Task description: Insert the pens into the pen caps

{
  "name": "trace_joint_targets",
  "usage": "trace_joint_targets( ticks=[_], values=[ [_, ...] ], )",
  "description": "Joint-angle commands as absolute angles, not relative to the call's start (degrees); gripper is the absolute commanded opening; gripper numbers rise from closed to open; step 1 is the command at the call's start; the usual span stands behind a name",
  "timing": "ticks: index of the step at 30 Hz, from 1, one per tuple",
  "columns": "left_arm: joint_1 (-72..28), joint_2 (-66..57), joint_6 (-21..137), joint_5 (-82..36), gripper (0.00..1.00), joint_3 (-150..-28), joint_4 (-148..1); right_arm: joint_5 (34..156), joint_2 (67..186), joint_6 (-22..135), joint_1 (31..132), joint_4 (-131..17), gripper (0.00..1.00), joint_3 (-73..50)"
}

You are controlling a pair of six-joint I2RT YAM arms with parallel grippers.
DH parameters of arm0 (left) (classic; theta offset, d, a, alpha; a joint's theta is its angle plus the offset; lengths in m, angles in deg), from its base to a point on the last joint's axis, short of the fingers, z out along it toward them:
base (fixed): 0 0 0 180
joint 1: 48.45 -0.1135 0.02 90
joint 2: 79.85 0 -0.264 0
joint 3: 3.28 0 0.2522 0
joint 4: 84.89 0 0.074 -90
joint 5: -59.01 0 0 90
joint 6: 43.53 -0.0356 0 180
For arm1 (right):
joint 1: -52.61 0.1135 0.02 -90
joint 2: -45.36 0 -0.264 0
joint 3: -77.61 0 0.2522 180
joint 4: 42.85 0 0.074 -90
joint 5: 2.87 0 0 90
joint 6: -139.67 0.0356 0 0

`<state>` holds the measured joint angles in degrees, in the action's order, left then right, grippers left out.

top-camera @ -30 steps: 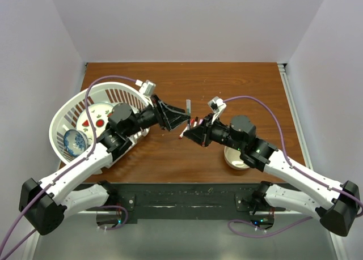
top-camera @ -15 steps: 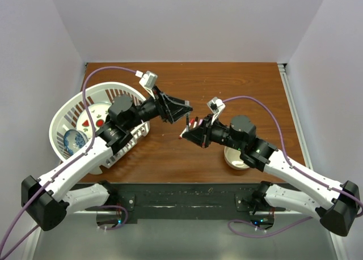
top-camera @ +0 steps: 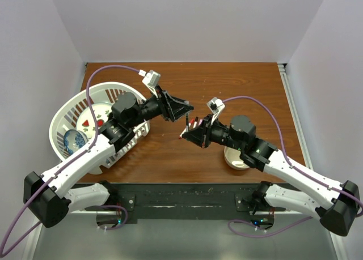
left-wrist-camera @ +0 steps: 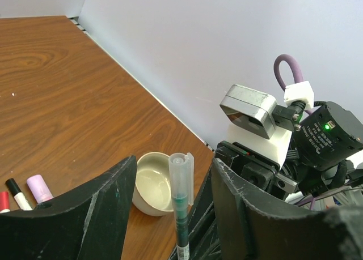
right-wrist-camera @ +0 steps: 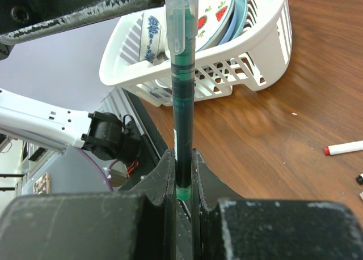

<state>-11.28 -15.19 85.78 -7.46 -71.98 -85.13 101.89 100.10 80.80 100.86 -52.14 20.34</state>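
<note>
My right gripper [right-wrist-camera: 181, 158] is shut on a thin dark pen [right-wrist-camera: 182, 113] and holds it upright above the table. A clear cap [right-wrist-camera: 181, 16] sits on the pen's top end. In the left wrist view the capped pen [left-wrist-camera: 182, 214] stands in the gap between my left gripper's [left-wrist-camera: 174, 165] wide-open jaws and touches neither. From above, the left gripper [top-camera: 186, 109] is just left of and behind the pen [top-camera: 187, 123], and the right gripper [top-camera: 190, 135] is below it. Other pens [left-wrist-camera: 22, 193] lie on the table, one pink, one black-tipped.
A white dish rack [top-camera: 68, 110] with plates stands at the left, also in the right wrist view [right-wrist-camera: 238, 56]. A cream bowl [left-wrist-camera: 152, 183] sits near the right arm [top-camera: 235, 159]. A white pen with a red tip [right-wrist-camera: 345, 148] lies on the wood.
One second ago my left gripper was at the top of the pen, at the cap. It has since closed a little and moved slightly up. The right gripper has stayed put.
</note>
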Motion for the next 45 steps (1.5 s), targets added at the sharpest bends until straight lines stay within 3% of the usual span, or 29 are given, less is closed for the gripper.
trace_joint_targets(
  ticks=[1,5,6,8,9,13,28,33,45],
  values=[
    [-11.4,-15.6,84.1,-8.3,0.59,-74.6,-86.2,103.5,100.2,81.9,100.8,-49.0,0.0,20.1],
    [-11.4,-15.2,83.9,-7.3,0.45,-74.8,-86.2,103.5,100.4,82.0,100.8,-48.8,0.0,20.1],
    [-11.4,-15.0,83.8,-6.7,0.3,-74.7,-86.4,103.5,100.4,82.0,100.8,-48.8,0.0,20.1],
    [-11.4,-14.6,84.6,-4.5,0.15,-74.7,-86.5,102.7,100.5,82.0,100.8,-49.0,0.0,19.6],
    [-11.4,-14.4,85.3,-3.8,0.01,-74.7,-86.1,102.1,100.5,81.7,100.9,-49.1,0.0,18.9],
    [-10.7,-13.8,88.6,0.9,0.0,-73.1,-84.1,96.6,101.0,79.8,100.8,-49.8,0.0,15.2],
    [-5.1,-16.4,93.5,0.0,0.0,-59.5,-89.5,80.3,105.0,75.2,100.6,-47.6,0.0,0.5],
    [-1.1,-15.3,98.3,-2.7,0.0,-50.9,-100.0,77.9,107.4,72.9,100.1,-48.2,0.0,-4.8],
    [4.6,-12.8,99.1,-4.0,0.0,-46.6,-104.6,89.0,114.3,69.0,93.0,-48.4,0.0,-15.9]
  ],
)
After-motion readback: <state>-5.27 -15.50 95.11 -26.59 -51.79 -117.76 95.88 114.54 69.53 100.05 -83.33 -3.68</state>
